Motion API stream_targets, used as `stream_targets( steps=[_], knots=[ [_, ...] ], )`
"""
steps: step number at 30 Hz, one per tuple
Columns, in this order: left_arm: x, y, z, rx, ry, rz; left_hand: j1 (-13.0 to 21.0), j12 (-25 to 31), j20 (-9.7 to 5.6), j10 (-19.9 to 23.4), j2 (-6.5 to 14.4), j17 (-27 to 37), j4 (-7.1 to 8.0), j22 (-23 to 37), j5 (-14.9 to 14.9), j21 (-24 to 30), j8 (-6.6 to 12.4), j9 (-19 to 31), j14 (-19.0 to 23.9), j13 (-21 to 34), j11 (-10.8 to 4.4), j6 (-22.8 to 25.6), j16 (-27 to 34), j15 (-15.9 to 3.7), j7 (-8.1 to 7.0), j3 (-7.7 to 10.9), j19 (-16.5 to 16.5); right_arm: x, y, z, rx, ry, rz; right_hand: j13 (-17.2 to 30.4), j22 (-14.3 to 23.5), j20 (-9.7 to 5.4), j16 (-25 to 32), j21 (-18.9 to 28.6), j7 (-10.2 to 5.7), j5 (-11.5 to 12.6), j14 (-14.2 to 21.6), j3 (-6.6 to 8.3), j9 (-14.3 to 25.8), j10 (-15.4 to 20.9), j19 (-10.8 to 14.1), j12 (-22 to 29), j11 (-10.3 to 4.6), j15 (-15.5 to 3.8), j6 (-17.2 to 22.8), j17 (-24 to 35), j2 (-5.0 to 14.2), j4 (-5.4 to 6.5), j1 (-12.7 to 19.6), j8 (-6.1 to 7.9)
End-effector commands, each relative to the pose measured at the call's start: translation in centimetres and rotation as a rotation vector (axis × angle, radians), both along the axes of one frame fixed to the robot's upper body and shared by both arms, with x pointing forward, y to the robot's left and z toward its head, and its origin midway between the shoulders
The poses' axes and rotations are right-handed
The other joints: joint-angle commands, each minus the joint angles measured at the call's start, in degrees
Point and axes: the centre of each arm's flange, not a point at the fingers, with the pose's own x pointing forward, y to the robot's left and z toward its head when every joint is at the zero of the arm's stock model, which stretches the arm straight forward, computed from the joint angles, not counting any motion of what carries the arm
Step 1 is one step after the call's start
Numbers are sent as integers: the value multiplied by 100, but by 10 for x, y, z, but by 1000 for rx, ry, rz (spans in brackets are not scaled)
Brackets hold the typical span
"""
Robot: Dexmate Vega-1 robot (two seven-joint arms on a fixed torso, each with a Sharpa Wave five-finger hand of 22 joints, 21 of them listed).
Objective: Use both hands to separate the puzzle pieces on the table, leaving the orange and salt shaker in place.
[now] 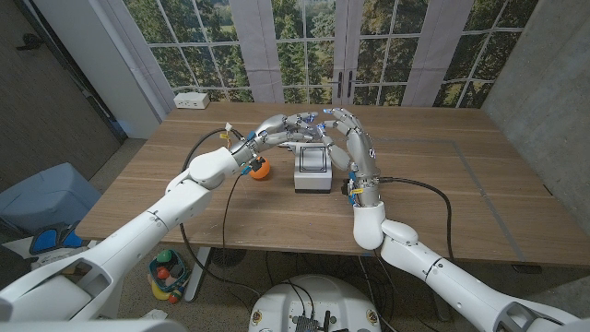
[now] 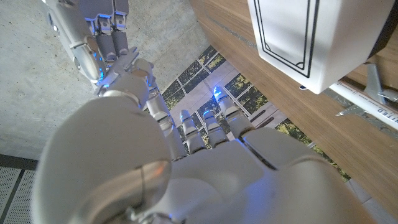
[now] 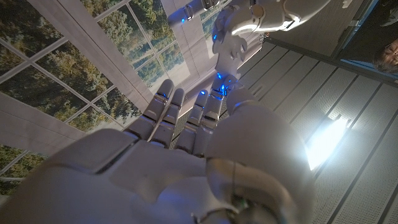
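Puzzle (image 1: 312, 170) sits mid-table, a white block w/ black outline on top, pieces not yet apart. Orange (image 1: 261, 170) just left of it, half hidden by the left arm. Left hand (image 1: 281, 129) and right hand (image 1: 343, 132) hover over the block's far side, fingers spread, holding a small grey piece between them. Looks rigid, light, smooth-sided (prob. slippery), so take opposite side faces, one hand per piece, and pull level. Shaker: can't make it out.
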Motion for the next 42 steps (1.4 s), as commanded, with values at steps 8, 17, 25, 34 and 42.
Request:
stream_targets(
  steps=[8,17,25,34,42],
  knots=[
    [-6,5,0,-66,-58,67,208,134,-134,572,-52,5,-62,15,-41,-26,88,-22,173,31,-119,400,32,-254,231,-137,105,5,-6,0,24,14,-6,69,16,-136,5,58,-25,26,15,43,683,47,-27,46,-32,-959,-22,24,6,-23,-56,55],
    [-8,9,-2,-129,-91,109,307,176,-165,861,-68,7,-68,19,-41,-34,18,-69,244,47,-149,369,45,-320,380,-169,148,7,-10,1,41,17,-7,109,16,-137,20,78,-20,23,32,54,675,56,-33,51,-26,-967,-45,52,14,-33,-66,60],
    [-11,10,-4,-185,-127,164,366,185,-164,991,-60,9,-68,26,-23,-15,-13,-89,329,56,-146,371,65,-358,433,-180,222,8,-14,1,52,22,-14,142,16,-138,26,92,-18,24,47,74,693,34,-49,43,-20,-964,-80,71,25,-44,-70,73],
    [-12,10,-5,-192,-118,162,407,168,-171,1031,-47,11,-66,32,-11,-13,-45,-99,350,63,-178,343,60,-418,474,-188,241,9,-17,2,55,26,-19,235,17,-127,-33,110,-32,54,44,139,895,-82,-135,12,7,-897,-251,77,94,86,-241,176],
    [-13,12,-5,-199,-138,188,438,153,-179,1059,-39,11,-65,37,-3,-19,-49,-104,354,68,-184,371,52,-442,496,-195,238,10,-20,3,63,25,-28,282,15,-112,-50,124,-30,77,40,176,997,-87,-153,24,22,-905,-271,100,97,118,-297,259]
  ],
)
